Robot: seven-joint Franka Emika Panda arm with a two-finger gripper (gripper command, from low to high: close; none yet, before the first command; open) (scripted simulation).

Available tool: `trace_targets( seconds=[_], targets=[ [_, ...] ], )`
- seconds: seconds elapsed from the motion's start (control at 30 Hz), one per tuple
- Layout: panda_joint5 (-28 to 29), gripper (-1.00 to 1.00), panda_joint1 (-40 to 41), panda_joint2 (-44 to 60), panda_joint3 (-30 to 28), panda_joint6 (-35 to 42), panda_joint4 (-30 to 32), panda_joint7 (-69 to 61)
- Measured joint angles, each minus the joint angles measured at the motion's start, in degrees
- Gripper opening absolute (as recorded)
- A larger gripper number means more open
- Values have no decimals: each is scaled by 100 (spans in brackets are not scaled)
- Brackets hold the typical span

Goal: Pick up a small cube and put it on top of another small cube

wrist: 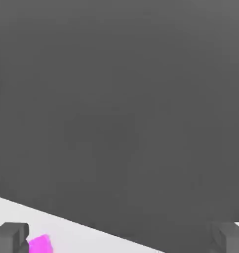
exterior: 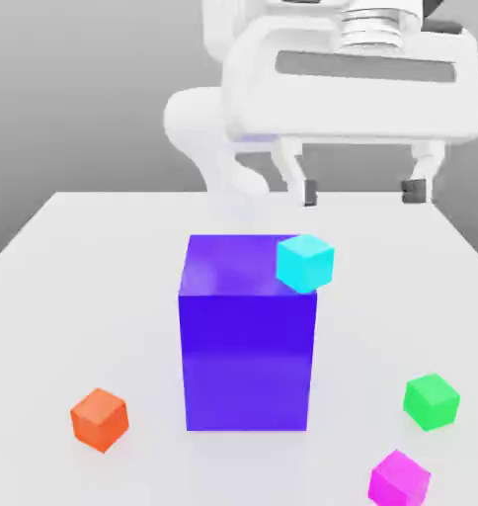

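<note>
My gripper [exterior: 359, 191]: jaws spread wide, empty, upper right of frame | magenta cube [exterior: 399, 478]: lower right | cyan cube [exterior: 305, 262]: centre, on blue block [exterior: 247, 346]

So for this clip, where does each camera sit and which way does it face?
Exterior view: off the arm, looking down across the table at the blue block and small cubes; the open hand hangs above.
Hand view: on the hand, facing table edge and grey backdrop; fingertips show.
Shared: the magenta cube, table, fingers.
</note>
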State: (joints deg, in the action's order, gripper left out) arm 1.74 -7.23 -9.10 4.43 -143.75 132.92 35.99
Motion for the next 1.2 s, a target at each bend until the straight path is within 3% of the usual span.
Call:
trace_targets(
  seconds=[0.43,0.57,0.6,0.83,0.97,1.2],
  targets=[
    [367,0,-530,2711,305,-887,72,-543],
    [553,0,-686,3542,163,-1460,-69,-455],
    [589,-100,-723,3719,120,-1596,-106,-430],
    [602,-100,-725,3749,117,-1615,-112,-421],
    [422,-100,-616,3059,264,-1076,40,-555],
    [508,-100,-577,2392,753,-842,497,-1909]
  ],
)
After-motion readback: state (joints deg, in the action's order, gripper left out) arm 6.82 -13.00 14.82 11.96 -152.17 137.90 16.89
